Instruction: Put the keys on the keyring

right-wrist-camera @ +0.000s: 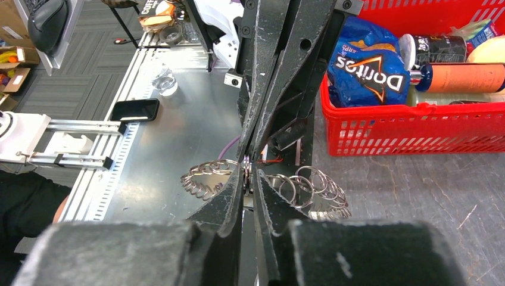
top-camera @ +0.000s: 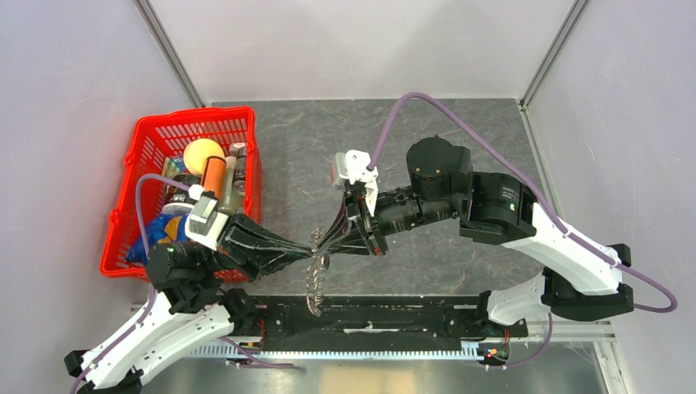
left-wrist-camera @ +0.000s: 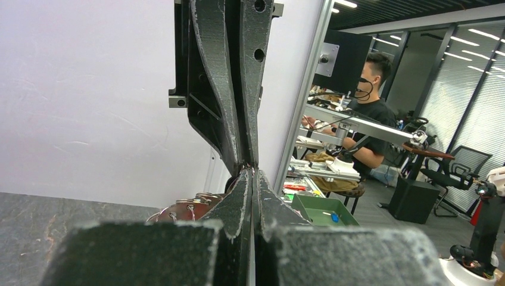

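Note:
The keyring (top-camera: 313, 283) hangs edge-on above the table's near edge, between the two grippers' tips. My left gripper (top-camera: 308, 253) reaches in from the left and my right gripper (top-camera: 324, 240) from the right, tip to tip at the ring's top. In the right wrist view my right gripper (right-wrist-camera: 248, 173) is shut on the ring, whose metal loops (right-wrist-camera: 315, 190) fan out to both sides. The left gripper's fingers (right-wrist-camera: 271, 77) meet it from the opposite side. In the left wrist view my left gripper (left-wrist-camera: 251, 173) is shut, with the keyring (left-wrist-camera: 181, 210) beside it. The small loose black-headed key is hidden.
A red basket (top-camera: 148, 139) with a Doritos bag (right-wrist-camera: 363, 65), bottles and a yellow ball (top-camera: 203, 152) stands at the left of the table. A black rail (top-camera: 369, 316) runs along the near edge. A phone (right-wrist-camera: 134, 109) lies on the metal bench beyond.

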`<state>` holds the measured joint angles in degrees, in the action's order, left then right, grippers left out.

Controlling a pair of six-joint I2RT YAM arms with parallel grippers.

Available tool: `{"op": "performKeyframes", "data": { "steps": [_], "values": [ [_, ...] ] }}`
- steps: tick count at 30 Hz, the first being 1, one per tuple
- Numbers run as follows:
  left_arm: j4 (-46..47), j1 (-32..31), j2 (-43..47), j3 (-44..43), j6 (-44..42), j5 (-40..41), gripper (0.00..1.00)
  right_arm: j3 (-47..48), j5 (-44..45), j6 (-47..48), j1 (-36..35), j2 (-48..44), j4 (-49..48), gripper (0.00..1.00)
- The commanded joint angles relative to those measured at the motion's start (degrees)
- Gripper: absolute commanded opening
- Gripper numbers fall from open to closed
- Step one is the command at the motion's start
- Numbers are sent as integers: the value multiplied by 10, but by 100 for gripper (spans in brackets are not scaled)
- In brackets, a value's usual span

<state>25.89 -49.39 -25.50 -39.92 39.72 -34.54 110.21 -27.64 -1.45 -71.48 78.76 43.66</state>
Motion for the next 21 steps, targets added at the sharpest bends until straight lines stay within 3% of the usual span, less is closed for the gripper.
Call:
{"op": "performKeyframes", "data": {
  "steps": [1, 13, 21],
  "values": [
    [38, -2, 1, -4, 10, 15, 2, 18, -9, 4, -1, -11, -4, 14],
    [38, -2, 0, -4, 10, 15, 2, 11, -13, -2, -1, -21, -7, 9],
    [37, -3, -3, -7, 10, 14, 2, 6, -6, -5, -1, -28, -7, 22]
  ]
}}
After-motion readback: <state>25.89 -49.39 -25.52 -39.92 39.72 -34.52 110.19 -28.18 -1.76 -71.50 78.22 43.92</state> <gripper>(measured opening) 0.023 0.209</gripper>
